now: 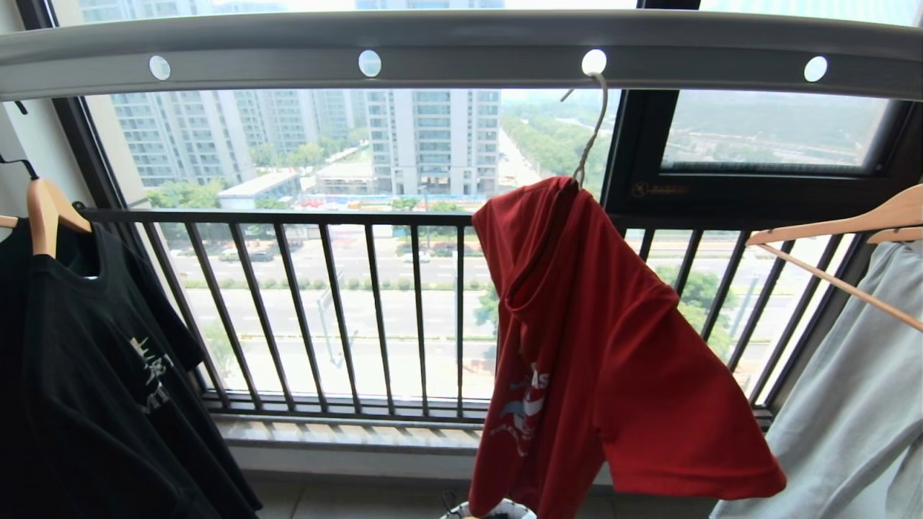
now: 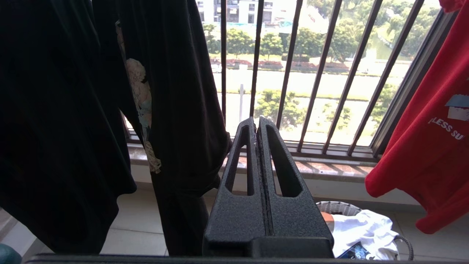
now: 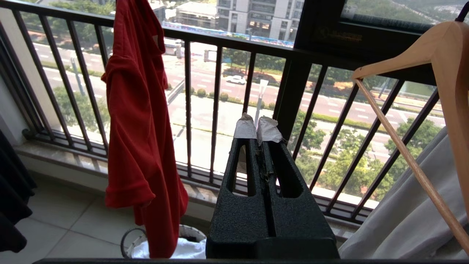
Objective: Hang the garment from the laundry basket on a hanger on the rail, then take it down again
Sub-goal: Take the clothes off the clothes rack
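Red garment (image 1: 598, 346) is hanging on the wire hanger (image 1: 588, 137) from the rail (image 1: 461, 50); take-down is beginning. Both tools, left tool (image 2: 257, 126) and right tool (image 3: 257, 128), are sitting pressed together, empty. Next: opening, grasping the hanger.

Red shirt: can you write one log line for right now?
red shirt: on wire hanger | hanger: hooked in rail | left gripper: shut, empty | right gripper: shut, empty
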`<state>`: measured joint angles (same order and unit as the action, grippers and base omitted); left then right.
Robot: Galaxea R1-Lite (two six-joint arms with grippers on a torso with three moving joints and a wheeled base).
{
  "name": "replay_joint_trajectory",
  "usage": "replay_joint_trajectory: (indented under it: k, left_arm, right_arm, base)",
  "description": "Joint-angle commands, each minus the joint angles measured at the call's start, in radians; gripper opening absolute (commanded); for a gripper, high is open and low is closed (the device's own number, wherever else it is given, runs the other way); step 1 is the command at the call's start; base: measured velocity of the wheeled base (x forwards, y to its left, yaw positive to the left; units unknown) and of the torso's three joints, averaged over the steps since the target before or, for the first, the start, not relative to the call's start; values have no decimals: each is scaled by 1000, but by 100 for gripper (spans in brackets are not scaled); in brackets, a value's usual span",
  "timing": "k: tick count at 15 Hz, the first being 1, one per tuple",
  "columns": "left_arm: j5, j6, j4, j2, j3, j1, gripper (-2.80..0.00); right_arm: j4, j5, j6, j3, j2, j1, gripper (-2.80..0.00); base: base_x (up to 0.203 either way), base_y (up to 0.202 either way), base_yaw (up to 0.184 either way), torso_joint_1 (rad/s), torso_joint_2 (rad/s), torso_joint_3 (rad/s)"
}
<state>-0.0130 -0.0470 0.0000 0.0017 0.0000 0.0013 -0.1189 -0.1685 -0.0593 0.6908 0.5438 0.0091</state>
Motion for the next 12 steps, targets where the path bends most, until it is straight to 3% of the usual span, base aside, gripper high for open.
replay_joint_trajectory:
  k: [1,5,9,12]
  left_arm:
    - [-1,-1,0,0,0,0,-280]
    - [-1,-1,-1,0,2,0,-280]
    - [-1,-1,0,0,2,0,-280]
    - [-1,-1,0,0,1,0,-280]
  right_arm:
    - [-2,-15,-2,103,138,3,-280]
    - [-13,-60,-2,258,279,8,-280]
    - [-248,-196,1,502,385,15,-280]
    - [-303,-258,1,576,469,75,-280]
  base:
    - [0,0,0,0,0,0]
    - [0,0,0,0,0,0]
    - [0,0,0,0,0,0]
    - [0,0,0,0,0,0]
